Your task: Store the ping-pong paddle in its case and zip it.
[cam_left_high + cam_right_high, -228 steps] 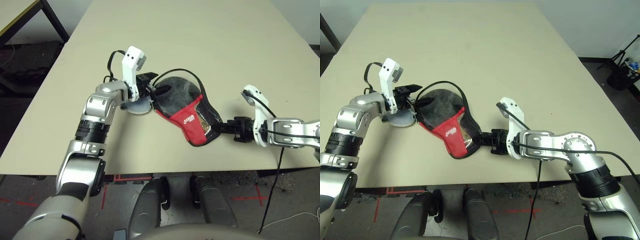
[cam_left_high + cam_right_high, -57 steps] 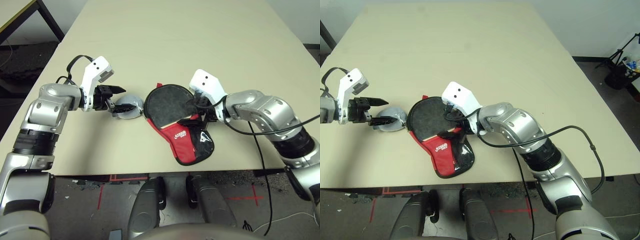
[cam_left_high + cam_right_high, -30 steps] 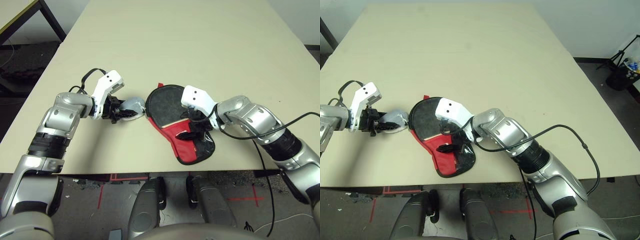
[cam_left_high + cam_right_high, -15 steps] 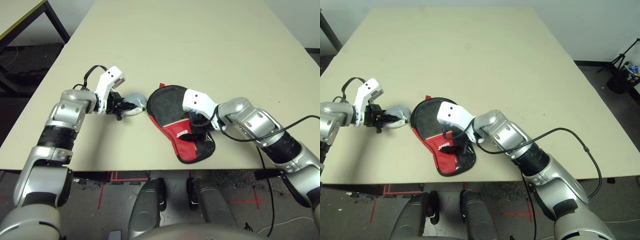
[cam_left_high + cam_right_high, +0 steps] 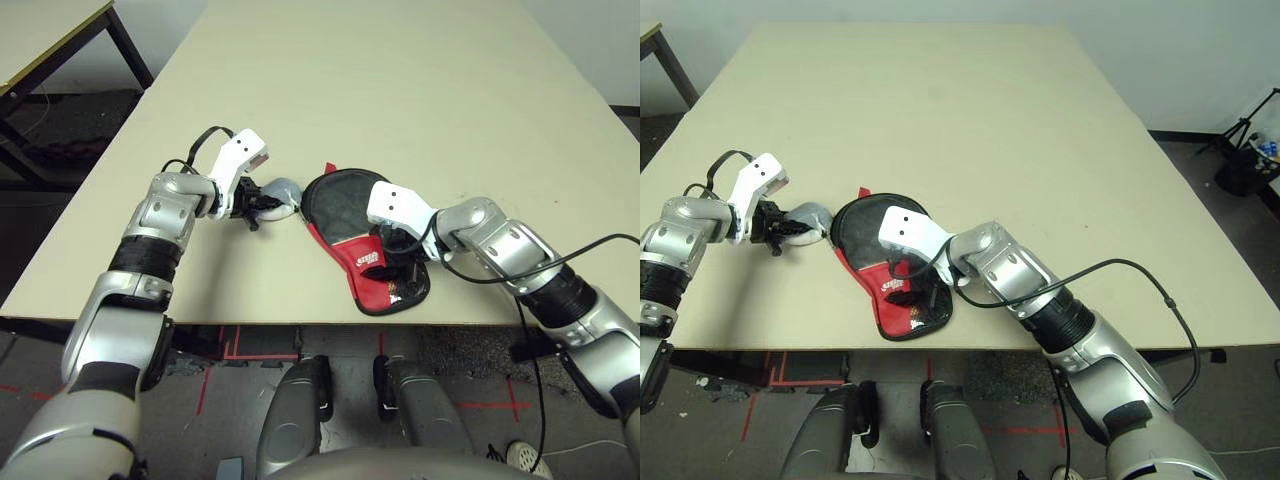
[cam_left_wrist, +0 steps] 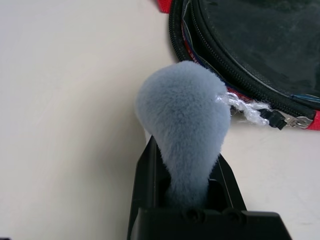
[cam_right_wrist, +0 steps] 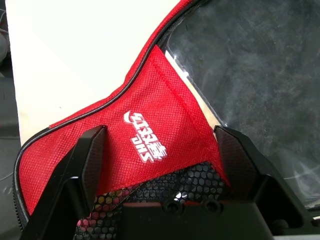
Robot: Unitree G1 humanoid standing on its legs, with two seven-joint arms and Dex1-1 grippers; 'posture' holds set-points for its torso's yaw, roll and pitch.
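In the left eye view, at the left we have our left gripper (image 5: 264, 201) closed around the soft grey-blue pouch (image 6: 182, 107), whose string (image 6: 245, 107) reaches the zipper pull at the case's edge. Next we see the black-and-red case (image 5: 338, 205) lying on the table (image 5: 400, 90), and over its red part we hold our right gripper (image 7: 162, 145) with its fingers spread wide.
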